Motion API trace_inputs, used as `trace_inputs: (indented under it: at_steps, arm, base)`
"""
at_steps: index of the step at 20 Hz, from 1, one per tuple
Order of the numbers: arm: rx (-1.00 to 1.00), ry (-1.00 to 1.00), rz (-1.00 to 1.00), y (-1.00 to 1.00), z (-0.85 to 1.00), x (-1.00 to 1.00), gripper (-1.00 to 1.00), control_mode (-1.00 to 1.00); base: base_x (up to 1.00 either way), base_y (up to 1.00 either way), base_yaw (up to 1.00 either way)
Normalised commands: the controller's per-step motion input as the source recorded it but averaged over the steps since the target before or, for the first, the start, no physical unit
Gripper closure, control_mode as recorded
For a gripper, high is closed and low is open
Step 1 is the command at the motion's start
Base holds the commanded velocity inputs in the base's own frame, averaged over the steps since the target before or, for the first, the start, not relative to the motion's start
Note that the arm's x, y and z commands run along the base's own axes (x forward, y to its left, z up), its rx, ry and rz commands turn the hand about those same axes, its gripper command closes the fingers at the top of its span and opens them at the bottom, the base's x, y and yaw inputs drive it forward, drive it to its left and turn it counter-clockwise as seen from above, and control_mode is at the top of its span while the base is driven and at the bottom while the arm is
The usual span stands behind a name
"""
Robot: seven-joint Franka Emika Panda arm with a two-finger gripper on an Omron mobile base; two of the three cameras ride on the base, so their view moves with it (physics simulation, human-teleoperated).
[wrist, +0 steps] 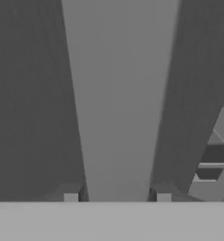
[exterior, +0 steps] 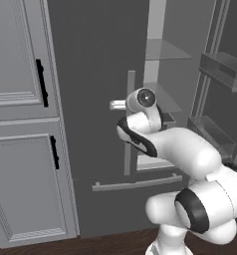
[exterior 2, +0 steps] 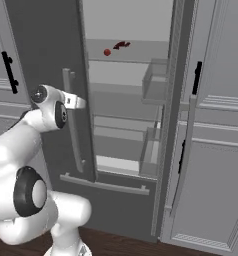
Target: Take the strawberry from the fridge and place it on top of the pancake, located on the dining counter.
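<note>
The fridge (exterior 2: 51, 50) stands with its right door open. The strawberry (exterior 2: 107, 52) lies on an upper glass shelf (exterior 2: 128, 59) inside, near a dark red thing (exterior 2: 122, 45). The claw (wrist: 117, 196) is at the long bar handle (wrist: 121, 94) of the left door. Its fingertips (wrist: 70, 196) are closed, one on each side of the bar, gripping it.

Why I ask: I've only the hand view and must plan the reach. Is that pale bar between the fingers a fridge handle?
Observer: Yes, the gripper is at the vertical handle of one fridge door.
Operator: Is the fridge open anywhere?
Observer: The other door stands open, bins facing the shelves.
Operator: And the strawberry?
Observer: The strawberry lies on an upper shelf, well above the gripper.
</note>
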Motion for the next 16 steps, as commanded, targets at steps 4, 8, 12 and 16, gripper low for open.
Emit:
trace_inputs:
  at_steps: [4,8,12,16]
  arm:
    - [0.00,0.01,0.00,0.50,0.34,-1.00,1.00,-1.00]
    - [0.00,0.06,0.00,0.61,0.30,-1.00,1.00,-1.00]
    - [-0.01,0.09,0.00,0.71,0.19,-0.97,1.00,-1.00]
    - [-0.09,0.05,0.00,0.57,-0.09,-0.74,-1.00,-1.00]
  base:
    - [0.00,0.00,0.00]
    - [0.00,0.00,0.00]
    - [0.00,0.00,0.00]
    - [0.00,0.00,0.00]
